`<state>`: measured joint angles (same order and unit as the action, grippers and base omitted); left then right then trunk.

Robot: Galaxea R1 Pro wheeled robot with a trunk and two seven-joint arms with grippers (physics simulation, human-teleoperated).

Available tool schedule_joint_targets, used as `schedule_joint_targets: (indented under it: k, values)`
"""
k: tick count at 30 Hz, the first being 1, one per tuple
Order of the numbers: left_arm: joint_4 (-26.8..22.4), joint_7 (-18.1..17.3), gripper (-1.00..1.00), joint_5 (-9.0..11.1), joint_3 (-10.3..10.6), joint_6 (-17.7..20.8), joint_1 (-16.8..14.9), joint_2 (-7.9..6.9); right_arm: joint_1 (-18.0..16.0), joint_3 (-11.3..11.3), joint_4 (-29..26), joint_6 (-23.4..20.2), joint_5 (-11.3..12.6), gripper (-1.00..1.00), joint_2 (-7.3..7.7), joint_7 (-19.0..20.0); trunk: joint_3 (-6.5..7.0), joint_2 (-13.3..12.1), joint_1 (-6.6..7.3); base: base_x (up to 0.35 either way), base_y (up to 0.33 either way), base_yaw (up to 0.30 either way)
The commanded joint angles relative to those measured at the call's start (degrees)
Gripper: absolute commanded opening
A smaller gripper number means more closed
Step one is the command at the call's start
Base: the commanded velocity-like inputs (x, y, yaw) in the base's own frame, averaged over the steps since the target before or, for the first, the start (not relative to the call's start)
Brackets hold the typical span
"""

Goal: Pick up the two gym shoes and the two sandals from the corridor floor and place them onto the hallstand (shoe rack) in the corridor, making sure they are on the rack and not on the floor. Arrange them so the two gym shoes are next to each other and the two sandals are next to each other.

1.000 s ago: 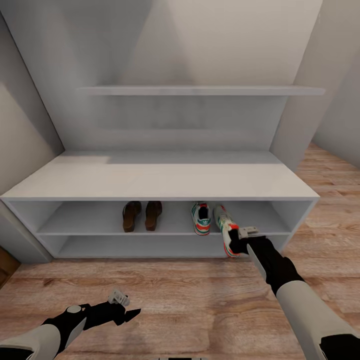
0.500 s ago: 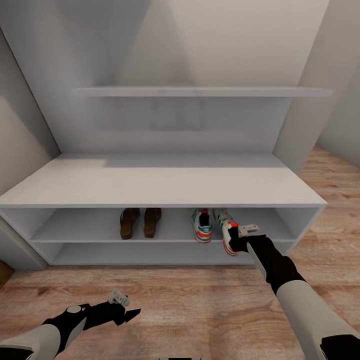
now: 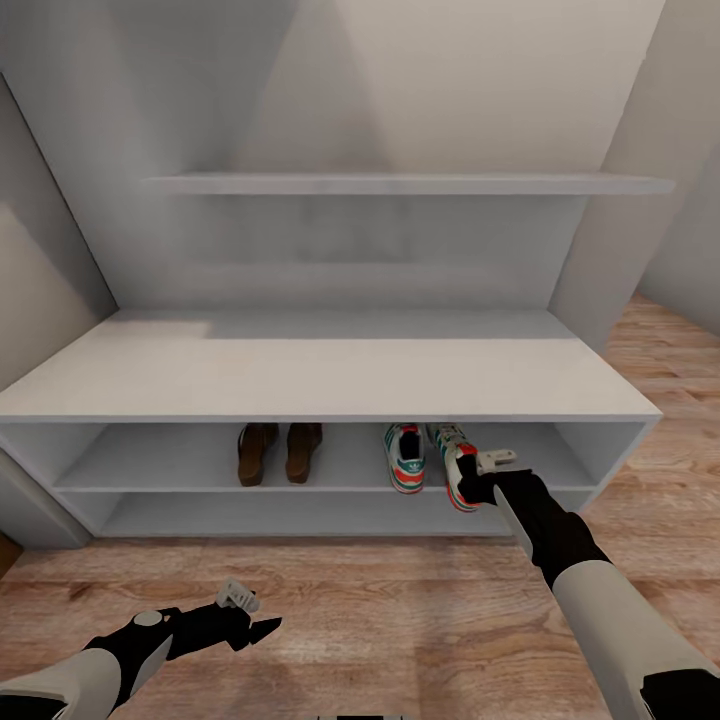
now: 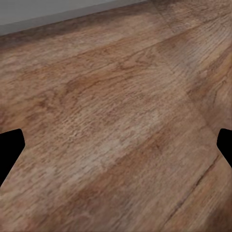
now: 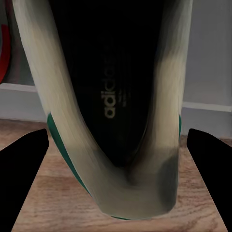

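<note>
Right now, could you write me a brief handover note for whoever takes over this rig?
Right gripper: at the heel of the second gym shoe; its fingers flank the heel in the right wrist view, grip uncertain. The shoe lies partly on the hallstand, heel overhanging the upper open shelf's front edge.
Left gripper: empty, open, low over the corridor floor.
Done: both sandals side by side on that shelf; first gym shoe to their right.
Left: push the second shoe fully in beside its mate, release, withdraw.

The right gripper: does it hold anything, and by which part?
The right gripper appears to hold the second gym shoe at its heel end; finger contact is not clearly visible. The left gripper holds nothing.
</note>
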<state>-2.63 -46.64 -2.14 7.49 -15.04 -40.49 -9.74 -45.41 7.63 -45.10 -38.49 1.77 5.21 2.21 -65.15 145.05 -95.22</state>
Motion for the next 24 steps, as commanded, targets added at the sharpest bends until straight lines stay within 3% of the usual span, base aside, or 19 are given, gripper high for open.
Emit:
schedule_joint_targets:
  k: [1, 24]
  values:
    - [-0.01, 0.05, 1.00, -0.20, 0.24, -0.52, -0.03, -0.02, -0.03, 0.19, -0.04, -0.27, 0.16, -1.00, 0.07, -0.01, -0.05, 0.02, 0.01, 0.005, 0.000, 0.000]
    - [-0.01, 0.05, 1.00, -0.17, 0.24, -0.52, -0.03, 0.02, -0.03, 0.19, 0.01, -0.27, 0.25, -1.00, -0.02, -0.01, -0.05, 0.02, 0.01, 0.000, 0.012, 0.000]
